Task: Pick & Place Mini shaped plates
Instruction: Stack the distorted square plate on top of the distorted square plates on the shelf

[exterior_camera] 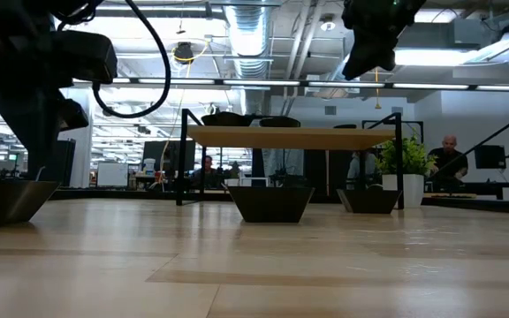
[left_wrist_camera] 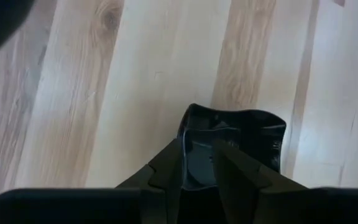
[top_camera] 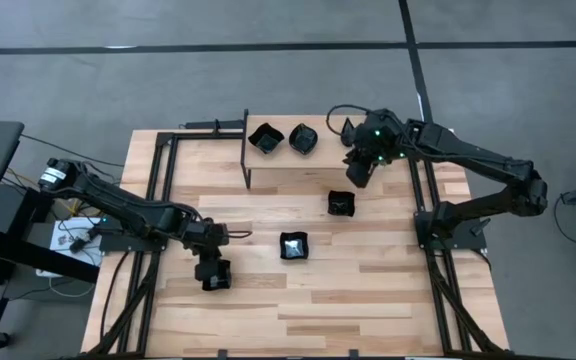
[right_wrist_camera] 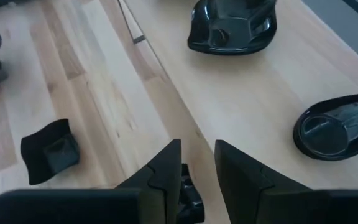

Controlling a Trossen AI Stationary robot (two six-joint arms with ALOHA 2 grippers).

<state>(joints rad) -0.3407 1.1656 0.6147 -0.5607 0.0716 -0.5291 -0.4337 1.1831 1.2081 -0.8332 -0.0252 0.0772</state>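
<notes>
- Overhead, the high view shows the left gripper [top_camera: 215, 276] low over the worktop [top_camera: 368, 290], sitting on a square plate [top_camera: 217, 277]; two more squares, one at the centre [top_camera: 294, 245] and one nearer the shelf [top_camera: 341, 203], lie apart.
- On the raised shelf [top_camera: 268, 165], two plates [top_camera: 266, 139] sit side by side, which suggests it is the drop-off.
- The right gripper [top_camera: 360, 172] hangs by the shelf's end.
- Low view: two dark dishes [exterior_camera: 270, 202] rest in front of the shelf, with a potted plant [exterior_camera: 403, 168] behind.
- Left wrist view: narrow fingers [left_wrist_camera: 166, 177] straddle one wall of the square plate, probably pinching its rim to lift it.
- Right wrist view: the fingers [right_wrist_camera: 166, 168] stand slightly parted and empty, above the shelf edge beside a teardrop plate [right_wrist_camera: 337, 127].
</notes>
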